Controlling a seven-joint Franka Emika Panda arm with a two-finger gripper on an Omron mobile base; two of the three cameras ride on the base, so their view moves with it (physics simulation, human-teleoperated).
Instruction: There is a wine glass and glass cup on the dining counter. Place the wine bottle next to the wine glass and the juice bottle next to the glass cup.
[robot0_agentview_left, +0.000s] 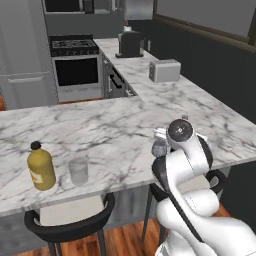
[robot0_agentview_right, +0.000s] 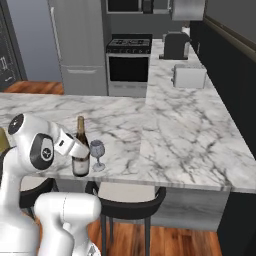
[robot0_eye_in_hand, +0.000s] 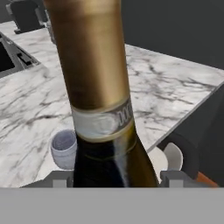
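— Fingers first: what were they doing?

— Fingertips (robot0_eye_in_hand: 61, 178) stood on either side of the wine bottle (robot0_eye_in_hand: 98, 87) at its shoulder, pressed to the glass, so the gripper (robot0_eye_in_hand: 114, 178) was closed around the bottle. In the right base view the hand met the bottle below the neck.

— How did the bottle look?

— Slim, dark glass, a long neck wrapped in gold-tan foil with a pale band beneath it. It stood upright on the dining counter (robot0_agentview_right: 175, 140), close to the near edge.

— And the wine glass?

— Clear, with a rounded bowl, thin stem and round foot, shorter than the bottle. The wine glass (robot0_agentview_right: 97, 155) stood just beside the bottle. From the hand camera only its bowl peeked out from behind the bottle.

— What did the left base camera add?

— The juice bottle (robot0_agentview_left: 40, 166), squat and yellow-orange with a black cap, and the glass cup (robot0_agentview_left: 78, 170), a straight-sided clear tumbler, near each other at the counter's near edge, well apart from the arm. The arm's white links hid the wine bottle there.

— Surfaces?

— White marble with grey veins; dark-backed stools (robot0_agentview_right: 127, 197) were tucked under the edge, a toaster (robot0_agentview_right: 189, 77) farther along.
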